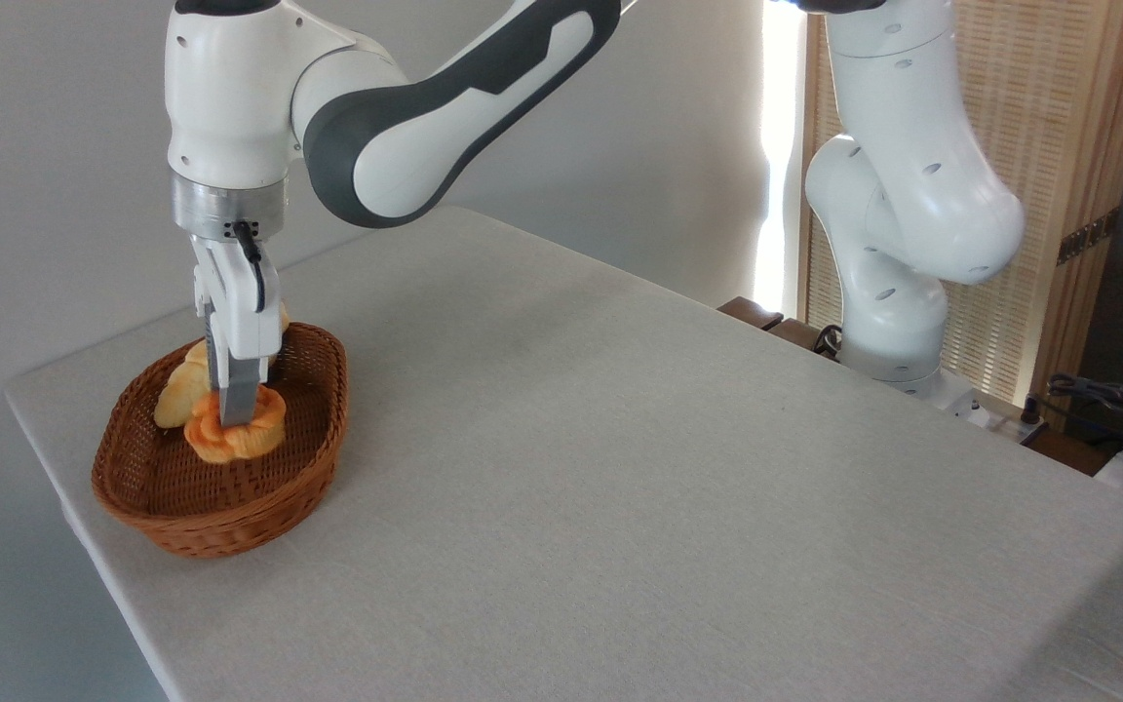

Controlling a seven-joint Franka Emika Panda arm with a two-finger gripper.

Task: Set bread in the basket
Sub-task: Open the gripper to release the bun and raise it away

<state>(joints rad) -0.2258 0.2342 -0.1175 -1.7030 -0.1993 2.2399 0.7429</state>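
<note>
A: Noting position. The Panda arm (445,107) is reaching down at the left end of the table (620,468), with its gripper (238,414) angled down into the wicker basket (220,526).

B: And the orange bun (235,434)?

A: It is sitting inside the basket, near the middle, knotted top facing up. The gripper fingers (240,395) are pressing into its top from above.

B: Jaws?

A: Seen edge-on from this camera, so only one finger face is showing. The fingertips are sinking into the bun's top and are starting to open, though the gap between them is hidden.

B: Is the bun resting on the basket floor or hanging?

A: Cannot tell for certain; its lower edge is sitting very close to the weave, and it is touching the pale braided loaf (181,390) just behind it.

B: Loaf placement?

A: It is lying in the back left part of the basket, partly hidden behind the gripper, one end leaning toward the rim.

B: Surroundings?

A: The basket is sitting near the table's left back corner. The arm's base (898,331) is standing at the far right edge, with a slatted wooden screen (1039,175) behind it and cables (1107,395) lying beside it
</note>
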